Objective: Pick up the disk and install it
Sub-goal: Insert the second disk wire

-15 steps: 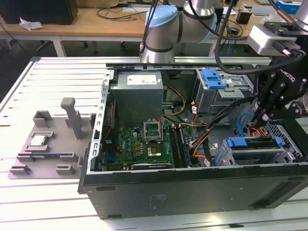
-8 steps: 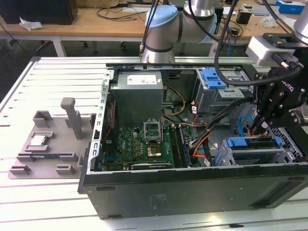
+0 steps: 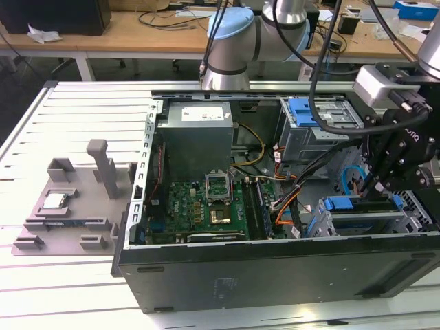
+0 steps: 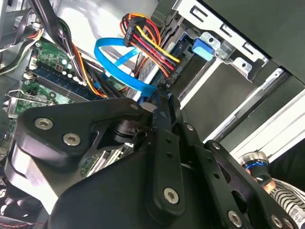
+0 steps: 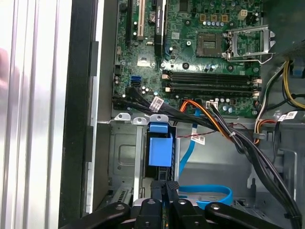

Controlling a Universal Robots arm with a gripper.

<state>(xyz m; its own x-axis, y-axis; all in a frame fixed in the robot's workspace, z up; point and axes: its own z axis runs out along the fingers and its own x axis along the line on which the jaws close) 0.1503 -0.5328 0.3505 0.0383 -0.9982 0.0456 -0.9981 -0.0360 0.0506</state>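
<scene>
While its black metal claw (image 5: 164, 187) sits pinched shut, blue plastic rail (image 5: 159, 145) lies beside

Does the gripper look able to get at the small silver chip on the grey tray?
Probably yes, not directly. The chip lies uncovered on the grey tray outside the computer case; the gripper is down inside it, so it must first rise over the wall.

Cables (image 5: 224, 131) and blue ribbon (image 5: 209, 191) crowding drive cage (image 5: 121, 157)
</scene>
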